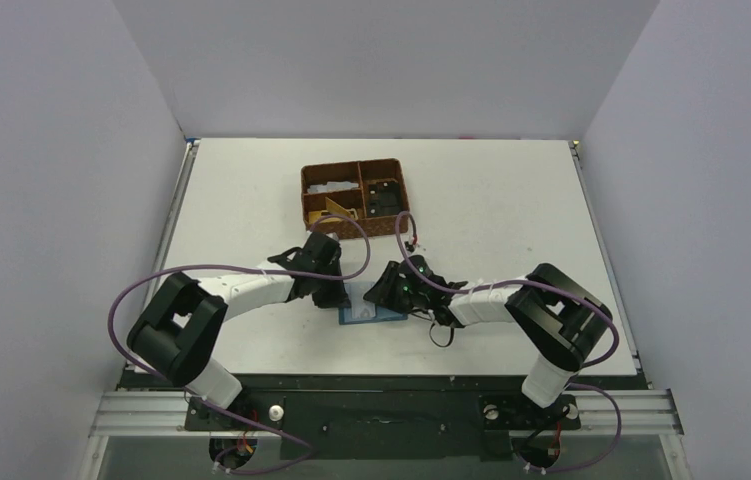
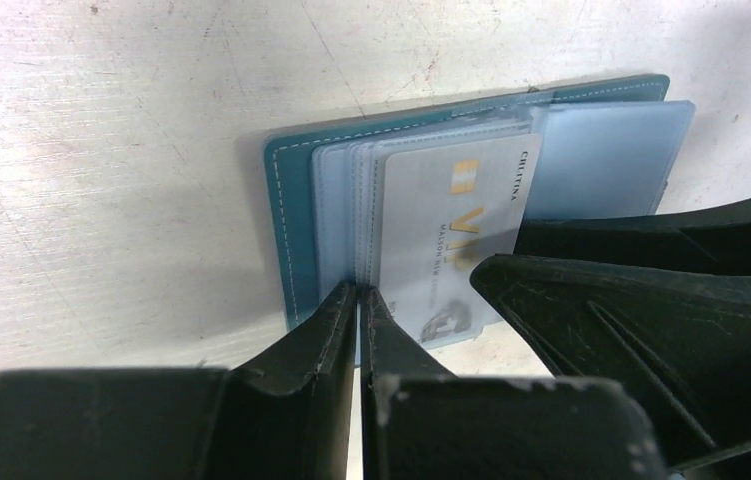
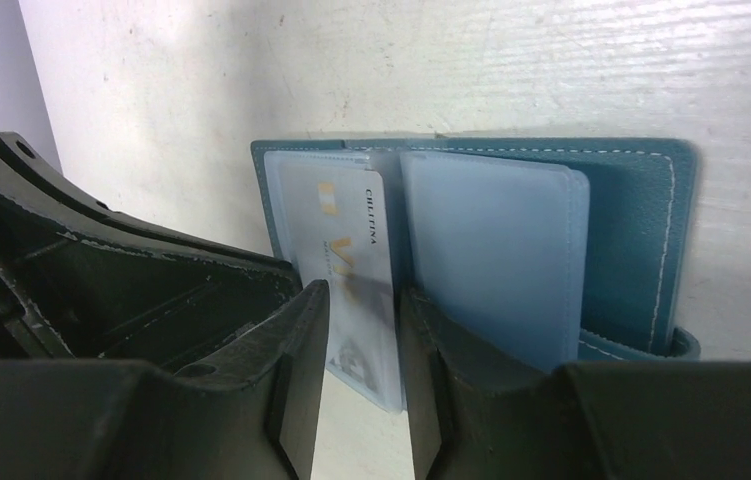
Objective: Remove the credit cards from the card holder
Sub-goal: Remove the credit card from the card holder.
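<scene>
**A:** Card holder (image 1: pixel 371 314): where is it lying?

**B:** Open on the table (image 1: pixel 511 200). My left gripper (image 2: pixel 359 300), at its nine o'clock, is clenching its clear sleeves (image 2: pixel 336 200). My right gripper (image 3: pixel 363 330), at three o'clock, is straddling a white credit card (image 2: pixel 446 235), jaws apart.

**A:** Next?

**B:** Pinching it and sliding it out, I judge. At twelve o'clock the basket (image 1: pixel 303 200) is holding what looks like a tan-gold card (image 1: pixel 336 210).

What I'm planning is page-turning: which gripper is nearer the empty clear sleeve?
Right. The right gripper straddles the card with open jaws, one overlapping the empty sleeve. The left gripper is shut on the stacked sleeves, on the card's far side.
</scene>
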Robot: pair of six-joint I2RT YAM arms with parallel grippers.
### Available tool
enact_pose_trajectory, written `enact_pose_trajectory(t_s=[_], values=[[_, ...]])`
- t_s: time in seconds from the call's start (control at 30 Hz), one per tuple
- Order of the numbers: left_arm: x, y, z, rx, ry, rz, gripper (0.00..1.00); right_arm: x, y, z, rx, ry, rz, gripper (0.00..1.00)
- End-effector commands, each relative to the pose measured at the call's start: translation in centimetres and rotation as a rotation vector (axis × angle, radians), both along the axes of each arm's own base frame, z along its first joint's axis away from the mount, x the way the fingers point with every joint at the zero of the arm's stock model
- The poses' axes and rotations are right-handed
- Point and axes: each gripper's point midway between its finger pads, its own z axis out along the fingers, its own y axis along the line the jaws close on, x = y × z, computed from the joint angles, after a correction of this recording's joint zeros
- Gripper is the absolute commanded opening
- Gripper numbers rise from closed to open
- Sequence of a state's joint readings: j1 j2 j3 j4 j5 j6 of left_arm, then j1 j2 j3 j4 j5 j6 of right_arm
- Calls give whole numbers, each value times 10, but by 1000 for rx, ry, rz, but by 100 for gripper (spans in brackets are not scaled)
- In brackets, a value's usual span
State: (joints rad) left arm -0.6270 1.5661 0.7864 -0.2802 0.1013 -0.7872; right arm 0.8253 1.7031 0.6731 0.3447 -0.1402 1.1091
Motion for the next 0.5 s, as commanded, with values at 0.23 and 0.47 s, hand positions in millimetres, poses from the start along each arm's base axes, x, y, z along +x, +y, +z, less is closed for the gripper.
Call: enact_pose_trajectory(t_s=[0.23, 0.47], values=[[-16, 15, -34, 106, 75, 22, 0, -8, -3, 9, 104, -5, 13, 21], [-18, 16, -35, 107, 84, 28, 0, -8, -5, 11, 118, -8, 8, 21]])
